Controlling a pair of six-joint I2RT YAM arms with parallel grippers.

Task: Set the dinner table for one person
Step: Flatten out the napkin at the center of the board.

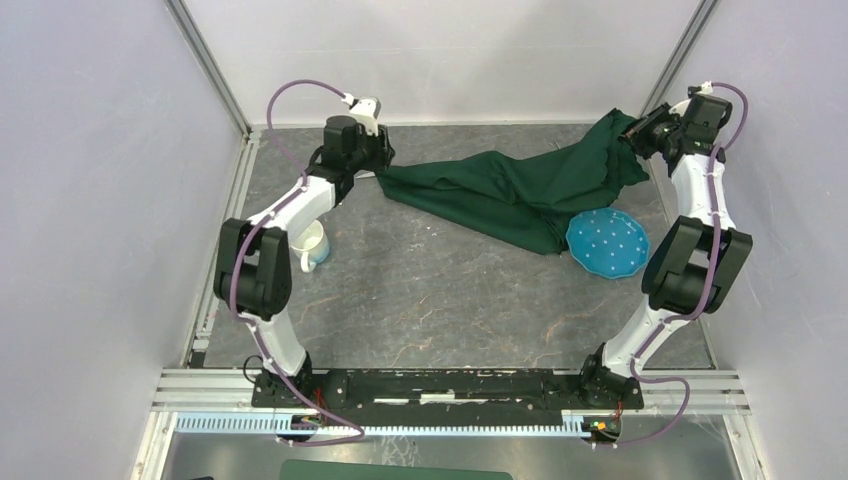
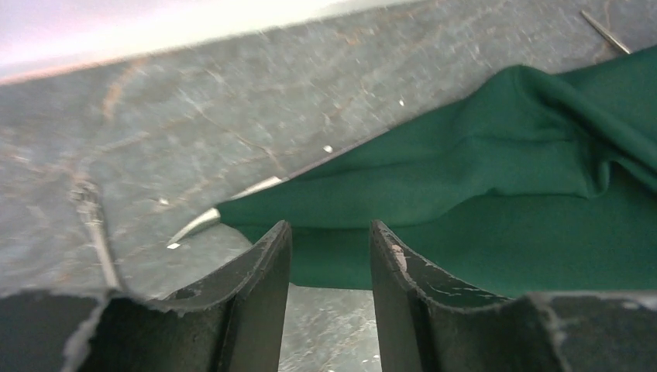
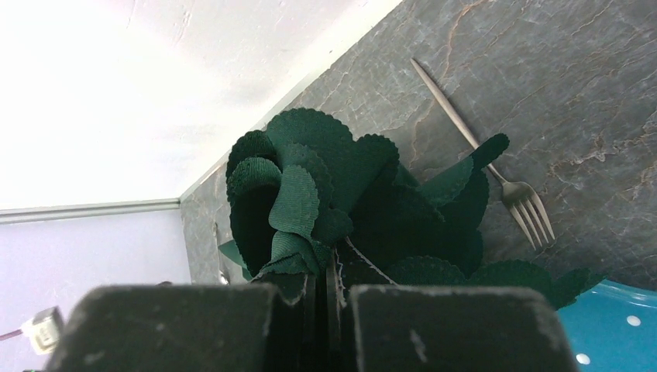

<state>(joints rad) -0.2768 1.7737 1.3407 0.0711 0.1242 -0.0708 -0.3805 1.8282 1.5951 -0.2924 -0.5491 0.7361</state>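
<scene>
Where the cloth (image 3: 341,170) drapes, a fork (image 3: 465,128) lies partly covered.

The cloth (image 1: 500,195) blocks the back, mug (image 1: 312,245) left, plate (image 1: 606,245) right; the dinner table (image 1: 430,310) between lies open.

dinner table (image 1: 430,310), green cloth (image 1: 500,195), mug (image 1: 312,245), blue plate (image 1: 607,243), fork (image 3: 484,155)

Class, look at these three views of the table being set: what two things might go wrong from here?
The right pincer is shut on the dark green scallop-edged cloth, which overlaps the silver metal fork and reaches the teal white-dotted plate; pulling may drag both. The open left pincer sits near silver cutlery lying at the cloth's edge, and might nip it.
</scene>
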